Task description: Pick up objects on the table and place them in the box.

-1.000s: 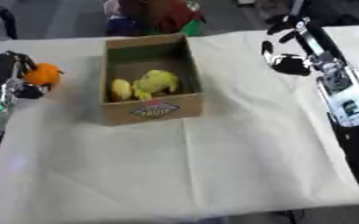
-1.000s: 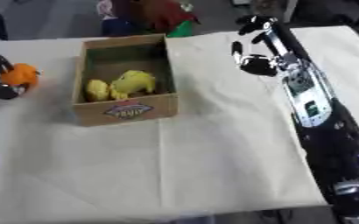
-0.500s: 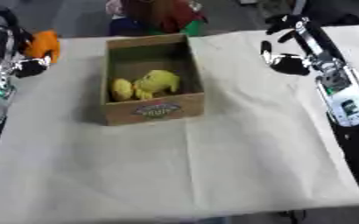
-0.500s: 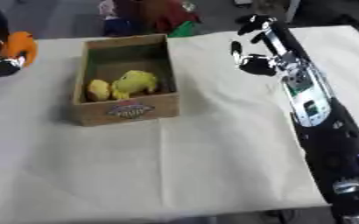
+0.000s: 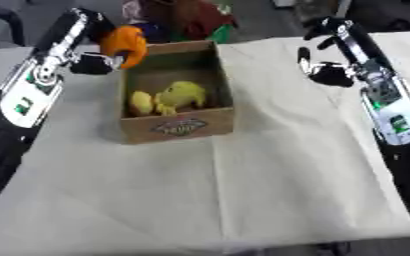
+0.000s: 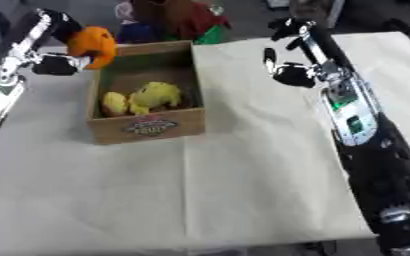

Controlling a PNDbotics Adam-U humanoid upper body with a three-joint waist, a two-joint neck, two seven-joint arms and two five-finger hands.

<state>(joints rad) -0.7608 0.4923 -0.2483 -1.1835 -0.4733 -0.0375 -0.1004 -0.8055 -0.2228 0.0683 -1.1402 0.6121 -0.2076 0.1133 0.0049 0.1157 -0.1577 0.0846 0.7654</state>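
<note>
In the left eye view, the left hand point(image 5: 93, 62) has risen from the table's left edge and now holds the orange object point(image 5: 125, 45) at the box's point(image 5: 178, 127) far-left corner, fingers curled round it. Yellow objects point(image 5: 169, 97) lie inside the box.

In the right eye view, the right hand point(image 6: 289, 70) stays over the cloth point(image 6: 243, 170) right of the box, fingers loosely spread, holding nothing.

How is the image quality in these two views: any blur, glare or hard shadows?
Left eye view: soft all over, the label on the box unreadable, the orange object in the left hand smeared. Right eye view: just as soft; the right hand lacks detail. Lighting in both is even, with no glare and only faint shadows on the cloth.
</note>
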